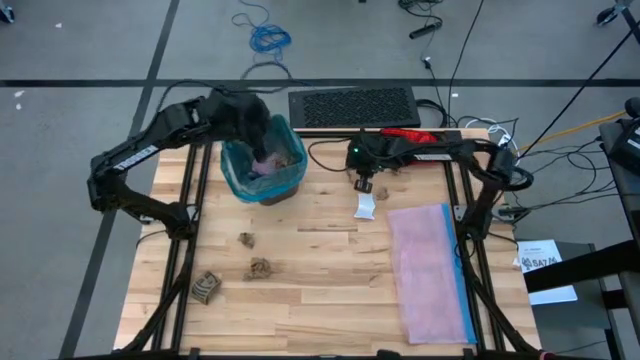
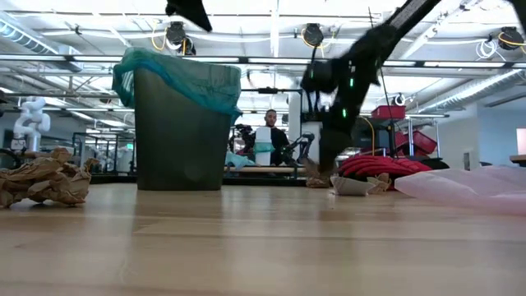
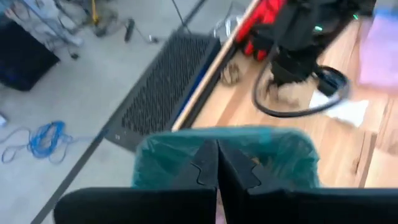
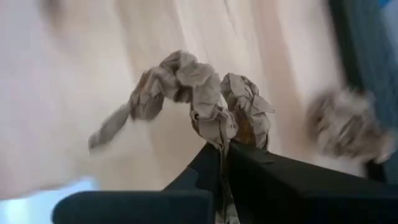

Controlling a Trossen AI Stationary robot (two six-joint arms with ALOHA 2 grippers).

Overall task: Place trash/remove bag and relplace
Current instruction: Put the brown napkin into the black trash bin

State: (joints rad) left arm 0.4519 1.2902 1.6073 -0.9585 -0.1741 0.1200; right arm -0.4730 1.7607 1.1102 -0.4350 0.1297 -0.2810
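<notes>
Left gripper point(image 3: 217, 163) over the bin point(image 1: 265, 170) near the tabletop's point(image 1: 330, 280) far-left corner, fingers pressed together, empty. Teal bag point(image 2: 177, 78) lining the bin, folded over its rim. Right gripper point(image 4: 222, 152) near the far edge, clamped on a brown paper wad point(image 4: 208, 102). Three more brown wads point(image 1: 258, 268) toward the left near corner. White piece point(image 1: 366, 205) just beside the right gripper. Pink bag point(image 1: 430, 270) flat along the right edge.
</notes>
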